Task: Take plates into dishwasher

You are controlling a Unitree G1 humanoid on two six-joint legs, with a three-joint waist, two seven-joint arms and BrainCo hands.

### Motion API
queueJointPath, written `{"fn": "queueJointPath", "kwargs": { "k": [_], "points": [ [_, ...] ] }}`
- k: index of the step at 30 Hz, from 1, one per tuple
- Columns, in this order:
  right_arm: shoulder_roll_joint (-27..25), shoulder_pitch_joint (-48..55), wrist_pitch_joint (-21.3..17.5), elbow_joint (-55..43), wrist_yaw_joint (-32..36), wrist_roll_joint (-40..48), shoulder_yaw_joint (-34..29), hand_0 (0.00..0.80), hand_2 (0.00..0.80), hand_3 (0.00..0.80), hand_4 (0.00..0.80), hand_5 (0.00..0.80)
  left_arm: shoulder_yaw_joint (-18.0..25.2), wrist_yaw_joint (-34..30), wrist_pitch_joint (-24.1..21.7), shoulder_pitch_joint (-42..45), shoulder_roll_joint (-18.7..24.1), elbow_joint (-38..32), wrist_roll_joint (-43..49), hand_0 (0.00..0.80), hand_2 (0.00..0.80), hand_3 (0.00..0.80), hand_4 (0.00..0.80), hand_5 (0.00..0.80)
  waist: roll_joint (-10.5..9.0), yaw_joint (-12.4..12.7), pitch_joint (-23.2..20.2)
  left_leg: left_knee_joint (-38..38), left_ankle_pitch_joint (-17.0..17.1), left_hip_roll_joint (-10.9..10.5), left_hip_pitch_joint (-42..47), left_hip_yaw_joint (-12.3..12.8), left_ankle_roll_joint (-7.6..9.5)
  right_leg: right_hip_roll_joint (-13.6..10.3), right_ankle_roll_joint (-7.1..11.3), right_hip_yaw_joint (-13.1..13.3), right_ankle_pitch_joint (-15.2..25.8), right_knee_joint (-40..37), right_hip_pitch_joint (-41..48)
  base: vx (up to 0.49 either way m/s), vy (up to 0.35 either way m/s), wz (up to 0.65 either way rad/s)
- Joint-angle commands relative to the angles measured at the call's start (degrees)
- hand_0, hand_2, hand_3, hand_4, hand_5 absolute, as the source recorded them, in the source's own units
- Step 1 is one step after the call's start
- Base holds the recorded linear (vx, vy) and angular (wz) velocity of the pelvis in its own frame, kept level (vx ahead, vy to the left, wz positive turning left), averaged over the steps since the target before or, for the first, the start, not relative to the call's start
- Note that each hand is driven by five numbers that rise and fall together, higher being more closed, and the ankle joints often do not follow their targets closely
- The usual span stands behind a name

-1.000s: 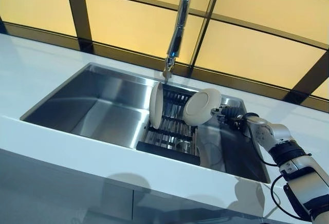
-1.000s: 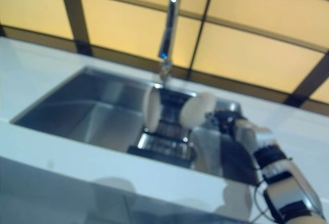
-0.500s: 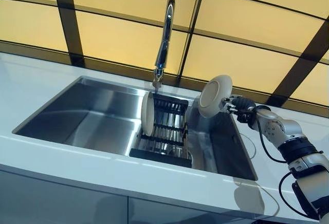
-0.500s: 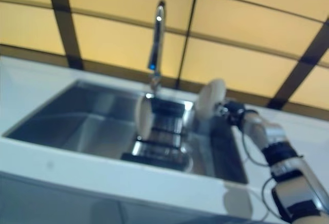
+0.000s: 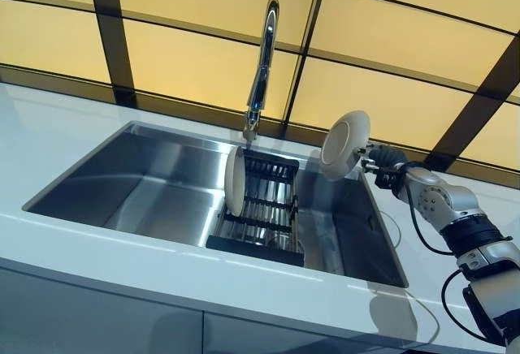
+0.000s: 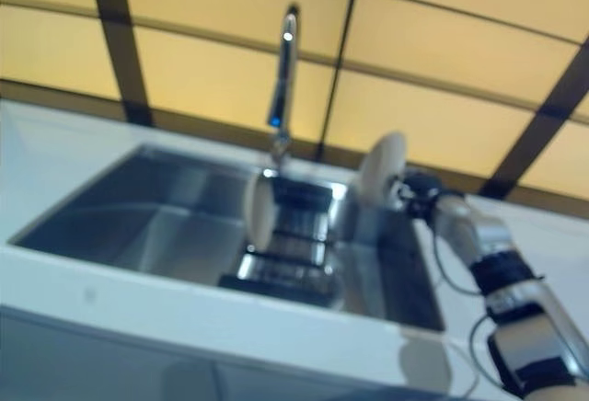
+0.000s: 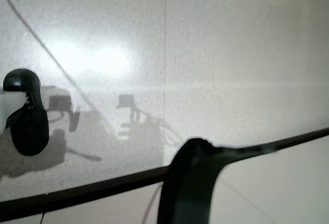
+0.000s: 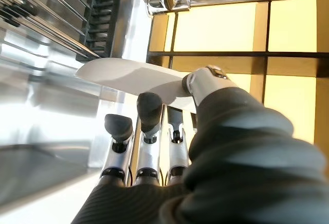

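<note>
Above the sink [image 5: 122,175], right hand [image 5: 383,161] pinches plate [image 5: 344,144] on edge, rack [image 5: 262,208] lower left.

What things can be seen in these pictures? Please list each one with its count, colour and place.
plate in hand: one, white, held on edge above the right part of the sink
plate in rack: one, white, standing on edge at the rack's left end
dish rack: one, black with metal bars, inside the sink, right of its middle
sink: one, steel, set in the counter
faucet: one, chrome, behind the sink
counter: one, white, around the sink
wall panels: several, yellow with dark frames, behind the counter
right hand: one, silver fingers and dark cover, pinching the held plate's rim
left hand: one, dark fingers, spread wide in front of a white surface
</note>
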Motion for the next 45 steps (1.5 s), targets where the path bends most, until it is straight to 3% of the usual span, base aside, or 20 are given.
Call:
{"fn": "queueJointPath", "kwargs": {
  "k": [1, 9, 15, 20, 23, 26, 29, 34, 37, 42, 45],
  "points": [
    [-5.28, -8.75, -5.1, 0.4, -2.11, 0.51, -1.42, 0.8, 0.8, 0.8, 0.8, 0.8, -2.85, -0.47, -1.34, -1.28, 0.02, 3.7, 3.28, 0.0, 0.0, 0.0, 0.0, 0.0, -0.18, 0.18, -3.29, 2.45, -6.85, -1.15, 0.9, 1.29, 2.38, -1.73, 5.07, -0.15, -1.12, 4.93, -2.39, -0.001, 0.031, -0.15],
    [-9.19, -9.02, -3.09, 1.6, -4.84, -0.38, -1.13, 0.8, 0.8, 0.8, 0.8, 0.8, -3.91, -1.02, -1.47, -1.57, 0.24, 3.87, 5.28, 0.0, 0.0, 0.0, 0.0, 0.0, 0.13, -1.62, -3.73, 2.05, -7.01, -1.2, 1.42, 2.76, 2.65, -1.7, 5.72, 1.18, -0.24, 5.49, -3.6, -0.013, 0.06, -0.14],
    [-12.91, -7.92, -0.33, 2.79, -5.39, -0.7, -1.67, 0.8, 0.8, 0.8, 0.8, 0.8, -4.78, -2.02, -0.51, -2.22, 1.24, 3.27, 8.12, 0.0, 0.0, 0.0, 0.0, 0.0, 0.17, -3.85, -3.41, 1.65, -7.24, -0.79, 2.33, 4.69, 2.31, -2.76, 7.66, 1.75, 2.51, 6.14, -6.52, 0.023, 0.063, -0.25],
    [-14.07, -7.45, 0.11, 2.63, -5.09, -0.44, -2.92, 0.8, 0.8, 0.8, 0.8, 0.8, -5.08, -2.04, -0.11, -2.85, 2.29, 2.97, 8.15, 0.0, 0.0, 0.0, 0.0, 0.0, 0.49, -4.85, -2.03, 0.42, -6.72, -0.18, 3.34, 6.17, 2.09, -3.62, 8.9, -0.84, 5.16, 8.11, -10.68, -0.032, 0.014, -0.37],
    [-14.37, -6.15, -0.25, 0.92, -4.62, -0.06, -4.1, 0.8, 0.8, 0.8, 0.8, 0.8, -4.1, -2.05, 0.78, -3.49, 2.53, 2.75, 6.39, 0.0, 0.0, 0.0, 0.0, 0.0, 1.21, -4.03, -1.41, 2.13, -6.75, 1.13, 2.17, 9.82, 2.44, -4.28, 7.22, -5.14, 1.8, 14.0, -9.66, -0.17, -0.007, -0.67],
    [-15.52, -4.51, -0.61, 0.14, -4.07, 0.24, -5.06, 0.8, 0.8, 0.8, 0.8, 0.8, -3.73, -2.06, 1.23, -3.1, 2.18, 3.23, 6.04, 0.0, 0.0, 0.0, 0.0, 0.0, 1.45, -3.47, -1.85, 4.49, -7.65, 1.93, 0.87, 11.68, 2.83, -3.9, 5.78, -5.86, -2.91, 16.06, -6.12, -0.089, -0.019, -0.83],
    [-16.32, -4.21, -1.21, 1.26, -2.68, 0.95, -5.24, 0.8, 0.8, 0.8, 0.8, 0.8, -2.83, -2.0, 0.77, -2.38, 2.37, 4.34, 6.24, 0.0, 0.0, 0.0, 0.0, 0.0, 0.84, -2.6, -2.87, 6.37, -8.17, 2.17, -1.11, 13.53, 3.06, -4.23, 5.54, -6.5, -5.72, 18.17, -3.22, -0.07, -0.044, -0.48],
    [-17.05, -6.13, -2.43, 4.89, 0.56, 2.21, -3.87, 0.8, 0.8, 0.8, 0.8, 0.8, -1.72, -1.04, -0.59, -1.47, 3.38, 5.07, 5.48, 0.0, 0.0, 0.0, 0.0, 0.0, -1.08, -1.02, -3.94, 8.32, -8.35, 1.92, -4.59, 16.25, 3.63, -5.16, 6.39, -6.96, -5.4, 18.42, 2.0, -0.078, -0.078, -0.78],
    [-17.14, -7.24, -2.87, 5.68, 0.23, 3.05, -2.96, 0.8, 0.8, 0.8, 0.8, 0.8, -1.64, -0.41, -1.16, -1.51, 3.58, 5.14, 4.81, 0.0, 0.0, 0.0, 0.0, 0.0, -1.51, -0.88, -4.23, 7.45, -8.94, 1.67, -4.61, 15.54, 3.25, -4.7, 6.94, -6.26, -7.15, 17.81, 3.21, -0.078, -0.087, -0.29],
    [-18.83, -9.18, -2.58, 5.17, -1.52, 5.43, -2.39, 0.8, 0.8, 0.8, 0.8, 0.8, -1.81, 1.11, -1.98, -2.24, 3.73, 4.51, 3.59, 0.0, 0.0, 0.0, 0.0, 0.0, -1.62, -1.37, -3.86, 7.11, -6.77, 2.77, -5.82, 16.28, 2.29, -2.57, 4.66, -6.96, -9.48, 14.08, 1.91, -0.168, -0.16, -0.07],
    [-21.02, -9.27, -0.8, 4.7, -2.19, 6.6, -2.42, 0.8, 0.8, 0.8, 0.8, 0.8, -2.26, 1.26, -1.69, -2.94, 3.45, 4.13, 3.59, 0.0, 0.0, 0.0, 0.0, 0.0, -1.21, -2.09, -3.9, 5.92, -6.01, 2.53, -5.44, 15.05, 1.7, -1.37, 3.74, -6.48, -10.02, 13.65, 0.8, -0.154, -0.128, 0.0]
  ]
}}
